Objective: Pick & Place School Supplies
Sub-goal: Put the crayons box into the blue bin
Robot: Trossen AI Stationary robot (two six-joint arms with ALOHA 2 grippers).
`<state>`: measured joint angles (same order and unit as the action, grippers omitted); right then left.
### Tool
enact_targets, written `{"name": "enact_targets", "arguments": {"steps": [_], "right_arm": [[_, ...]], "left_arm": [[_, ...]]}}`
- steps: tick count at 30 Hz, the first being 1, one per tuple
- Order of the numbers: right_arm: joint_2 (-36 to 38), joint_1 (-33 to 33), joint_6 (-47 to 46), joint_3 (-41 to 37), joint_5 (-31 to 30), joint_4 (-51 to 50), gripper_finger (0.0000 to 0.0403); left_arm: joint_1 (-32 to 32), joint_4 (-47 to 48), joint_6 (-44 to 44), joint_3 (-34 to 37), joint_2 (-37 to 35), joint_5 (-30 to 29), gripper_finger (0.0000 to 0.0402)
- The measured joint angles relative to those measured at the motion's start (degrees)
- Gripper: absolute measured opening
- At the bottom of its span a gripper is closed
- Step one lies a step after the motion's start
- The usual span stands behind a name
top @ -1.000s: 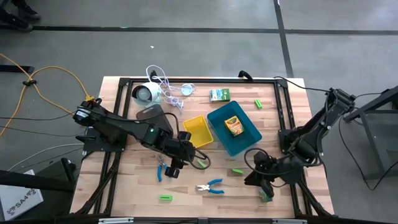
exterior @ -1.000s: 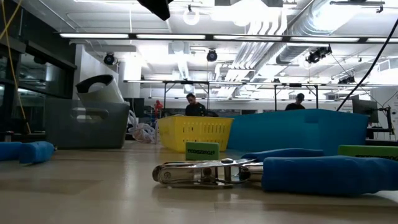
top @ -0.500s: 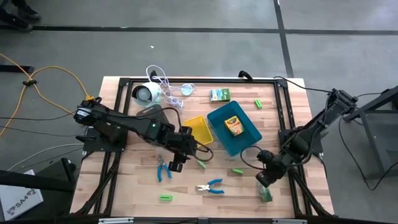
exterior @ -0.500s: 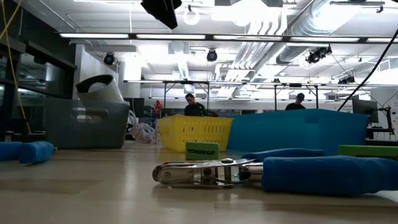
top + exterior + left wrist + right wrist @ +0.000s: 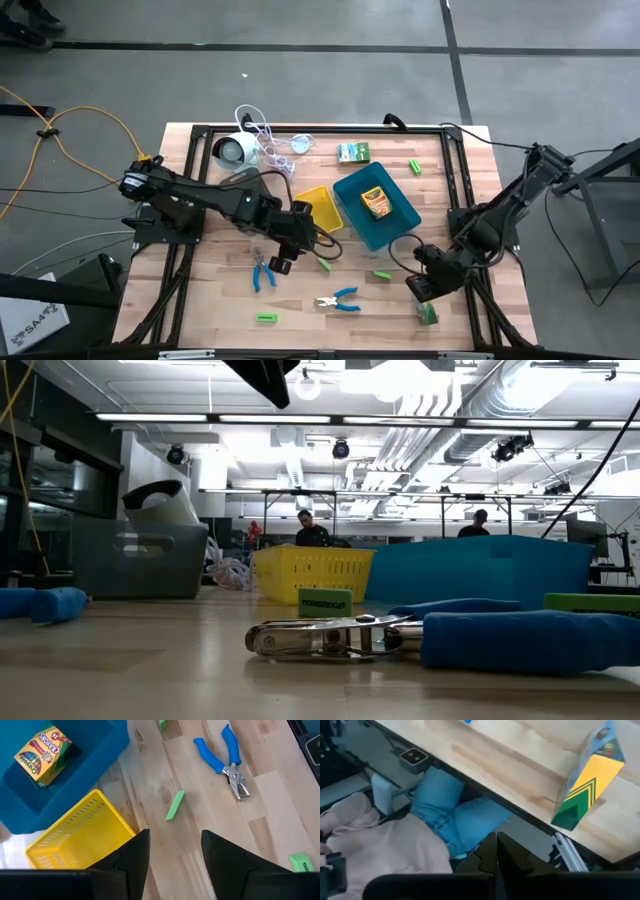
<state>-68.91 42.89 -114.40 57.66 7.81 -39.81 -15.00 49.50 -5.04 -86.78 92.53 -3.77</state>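
Beside yellow tray [image 5: 316,209], high view: left gripper [image 5: 283,262] hovers near green block [image 5: 325,264]; right gripper [image 5: 421,289] moves near green-and-yellow box. Left wrist view: fingers spread, empty. Right wrist view: fingers pressed together. Judged step: right gripper approaching green-and-yellow box; next, open and move over it.

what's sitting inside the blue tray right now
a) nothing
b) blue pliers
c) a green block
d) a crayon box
d: the high view shows a yellow-orange crayon box lying in the blue tray, and the left wrist view shows the same box there, while the pliers and green blocks lie out on the wooden table.
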Motion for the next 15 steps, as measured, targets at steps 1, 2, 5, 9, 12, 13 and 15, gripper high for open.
{"name": "enact_targets", "arguments": {"steps": [1,2,5,9,12,13,15], "right_arm": [[-0.8,0.2,-0.1,1.3,-0.4,-1.5,0.0003],[-1.7,0.6,-0.1,2.9,-0.5,-3.4,0.0003],[-5.3,1.2,-0.1,8.1,-0.7,-8.5,0.0003],[-11.0,2.8,-2.1,12.9,-1.3,-14.4,0.0003],[-14.9,4.1,-5.7,13.5,-0.8,-14.8,0.0003],[-16.2,4.6,-7.0,13.5,0.0,-14.8,0.0003],[-18.7,5.3,-9.0,13.5,2.6,-14.8,0.0003]], "left_arm": [[0.0,0.0,-0.2,0.0,0.0,0.0,0.017],[0.0,0.0,-0.6,0.0,0.0,0.0,0.017],[0.0,0.0,-1.0,0.0,0.0,0.0,0.017],[0.0,0.0,-1.0,0.0,0.0,0.0,0.017],[0.0,0.0,-1.0,0.0,0.0,0.0,0.017],[0.0,0.0,-1.1,0.0,0.0,0.0,0.017],[0.0,0.0,-1.7,0.0,0.0,0.0,0.017]]}}
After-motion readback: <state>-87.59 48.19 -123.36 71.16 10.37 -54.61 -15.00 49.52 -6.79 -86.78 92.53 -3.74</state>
